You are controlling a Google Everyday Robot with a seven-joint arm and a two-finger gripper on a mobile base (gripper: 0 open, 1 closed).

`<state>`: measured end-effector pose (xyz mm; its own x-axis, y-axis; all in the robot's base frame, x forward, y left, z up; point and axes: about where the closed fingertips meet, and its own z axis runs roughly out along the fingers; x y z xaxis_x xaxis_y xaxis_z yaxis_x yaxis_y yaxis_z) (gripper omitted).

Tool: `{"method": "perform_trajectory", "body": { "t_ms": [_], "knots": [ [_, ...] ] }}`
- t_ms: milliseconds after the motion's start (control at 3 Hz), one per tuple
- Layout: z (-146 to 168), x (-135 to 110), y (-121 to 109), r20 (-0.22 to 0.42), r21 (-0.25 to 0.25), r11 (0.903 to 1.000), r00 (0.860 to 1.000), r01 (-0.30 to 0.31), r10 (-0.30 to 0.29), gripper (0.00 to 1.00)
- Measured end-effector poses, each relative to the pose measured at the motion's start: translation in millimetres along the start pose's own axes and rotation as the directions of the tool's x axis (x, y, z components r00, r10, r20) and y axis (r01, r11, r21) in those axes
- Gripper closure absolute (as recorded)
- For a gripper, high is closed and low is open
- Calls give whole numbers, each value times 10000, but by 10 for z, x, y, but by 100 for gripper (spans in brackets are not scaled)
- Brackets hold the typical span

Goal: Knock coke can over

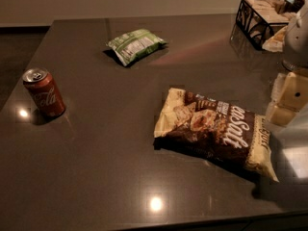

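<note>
The coke can [43,93] is a small red can with white script and a silver top. It stands upright on the dark grey table [96,167] near the left edge. My gripper [288,100] shows as cream-coloured parts at the far right edge of the view, above the right end of a brown chip bag. It is far from the can, with most of the table's width between them. The arm's pale body [298,32] rises above the gripper.
A large brown and cream chip bag [216,129] lies flat at centre right. A green chip bag [136,44] lies at the back centre. A black wire basket [262,16] with napkins stands at the back right corner. The table's left edge runs close behind the can.
</note>
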<state>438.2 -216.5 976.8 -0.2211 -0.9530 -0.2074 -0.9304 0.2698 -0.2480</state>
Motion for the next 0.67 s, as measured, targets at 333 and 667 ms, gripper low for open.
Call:
{"method": "perform_trajectory", "body": {
  "t_ms": [333, 667],
  "knots": [
    [-3, -3, -1, 7, 15, 10000, 10000, 4, -4, 0],
    [-7, -291, -44, 831, -69, 9992, 9958, 382, -375, 0]
  ]
}}
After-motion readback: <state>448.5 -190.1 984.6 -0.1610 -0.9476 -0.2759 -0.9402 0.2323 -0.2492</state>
